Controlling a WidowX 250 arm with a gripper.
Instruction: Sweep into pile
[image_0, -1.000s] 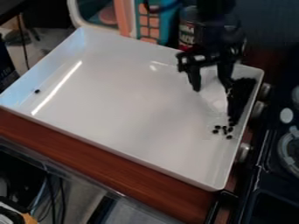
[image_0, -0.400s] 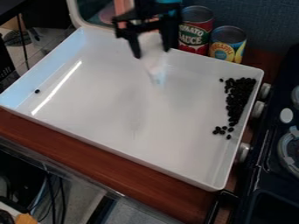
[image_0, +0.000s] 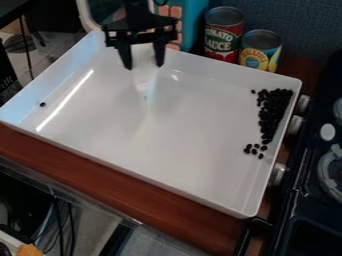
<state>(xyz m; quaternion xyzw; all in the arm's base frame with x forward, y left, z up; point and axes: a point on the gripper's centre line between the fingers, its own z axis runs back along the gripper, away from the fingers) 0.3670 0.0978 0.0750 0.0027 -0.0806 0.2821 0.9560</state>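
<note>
The gripper (image_0: 143, 66) hangs over the back left part of the white tray (image_0: 167, 192), shut on a pale, partly see-through sweeping tool (image_0: 144, 77) that points down between its fingers. Along the tray's right wall lies a dense pile of black beans (image_0: 272, 112), narrowing toward the front. Several loose beans (image_0: 255, 149) lie at the pile's front end, and one stands slightly apart at its back left. A single bean (image_0: 43, 104) rests far off near the left wall.
Two cans (image_0: 224, 35) (image_0: 261, 50) stand behind the tray's back wall, with a teal and orange object (image_0: 190, 20) left of them. A black toy stove (image_0: 310, 175) with knobs borders the right side. The tray sits on a brown wooden surface (image_0: 113, 182).
From beside the pile at the right, the gripper has moved left across the back of the tray with the tool, uncovering the pile. The beans look much the same.
</note>
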